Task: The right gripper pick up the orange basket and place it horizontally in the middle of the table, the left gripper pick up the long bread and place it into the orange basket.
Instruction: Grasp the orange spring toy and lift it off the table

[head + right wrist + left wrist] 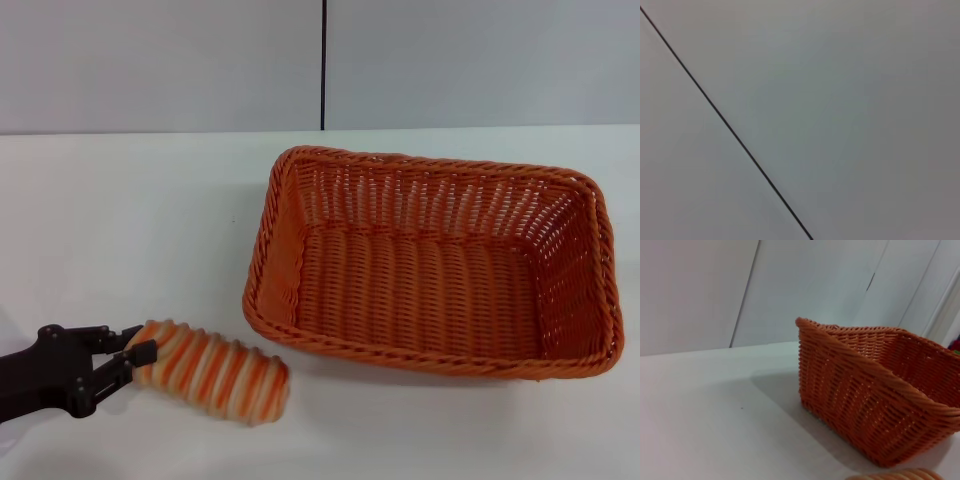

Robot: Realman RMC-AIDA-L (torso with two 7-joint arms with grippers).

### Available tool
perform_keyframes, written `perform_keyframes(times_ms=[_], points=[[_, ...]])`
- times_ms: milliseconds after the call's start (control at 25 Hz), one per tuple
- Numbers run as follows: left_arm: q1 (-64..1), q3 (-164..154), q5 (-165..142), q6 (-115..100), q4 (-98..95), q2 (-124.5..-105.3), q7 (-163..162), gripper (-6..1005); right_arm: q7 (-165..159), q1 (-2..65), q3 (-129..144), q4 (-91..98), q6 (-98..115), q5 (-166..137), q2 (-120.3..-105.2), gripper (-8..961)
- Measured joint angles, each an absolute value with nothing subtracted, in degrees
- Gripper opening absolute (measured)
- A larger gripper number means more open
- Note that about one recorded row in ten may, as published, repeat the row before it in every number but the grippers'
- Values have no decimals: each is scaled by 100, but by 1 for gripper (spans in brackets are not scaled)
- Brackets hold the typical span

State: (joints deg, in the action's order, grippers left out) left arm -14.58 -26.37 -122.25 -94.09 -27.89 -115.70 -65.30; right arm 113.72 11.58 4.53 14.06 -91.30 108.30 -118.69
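I take the large rectangular orange woven wicker basket [432,262] as my landmark. On the head camera it sits upright on the plain white tabletop [130,230], long side running across my view, with its flared walls and braided rim all in sight and nothing inside it.

Just off the basket's near corner on my left side lies the small oblong toy loaf with ribbed orange-and-cream stripes [212,371]. It rests at a slant, one end close to the basket's near rim without touching it, the other end pointing away from the basket.

At that far end I see the black two-fingered left gripper with knobbed fingertips [134,352]. Its two fingers close on the end of the loaf, one on each side, so I read it as grasping the bread. The loaf appears to lie low over the table; I cannot tell whether it is lifted clear.

From the left wrist camera I see the basket's woven outer wall and one corner [860,410] up close, with a sliver of the striped bread [897,475] at the picture's edge.

The right gripper shows in no view; its wrist camera faces only a grey wall panel with a thin dark seam [730,127].
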Motion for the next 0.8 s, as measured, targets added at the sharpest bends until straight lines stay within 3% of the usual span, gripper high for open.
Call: perform_keyframes(times_ms=[480,800], points=[[-1489,-2614,-12073,-9431,-2842,-11598,-6531,188,11355,1125,377,1383,-9145,10838,-11883,422],[-1470,-1297,-11740,-9957,-3499,-11399,-6599,174,11340,1144,327,1379,-9276,10837,-11875,422]])
